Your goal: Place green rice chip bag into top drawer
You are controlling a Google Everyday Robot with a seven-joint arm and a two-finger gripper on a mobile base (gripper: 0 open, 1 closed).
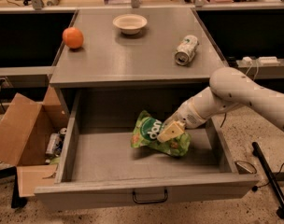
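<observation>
The green rice chip bag [153,134] is inside the open top drawer [146,195], tilted, with its lower edge on or just above the drawer floor. My gripper [171,130] reaches in from the right on a white arm and is opening at the bag's right side. The pale fingers [173,129] lie against the bag's upper face. The drawer is pulled fully out and its dark handle [150,197] faces the front.
On the tabletop [132,59] lie an orange [73,37], a white bowl [130,23] and a silver-green can [186,49] on its side. An open brown cardboard box [25,139] stands left of the drawer. A dark pole [270,181] lies on the floor at the right.
</observation>
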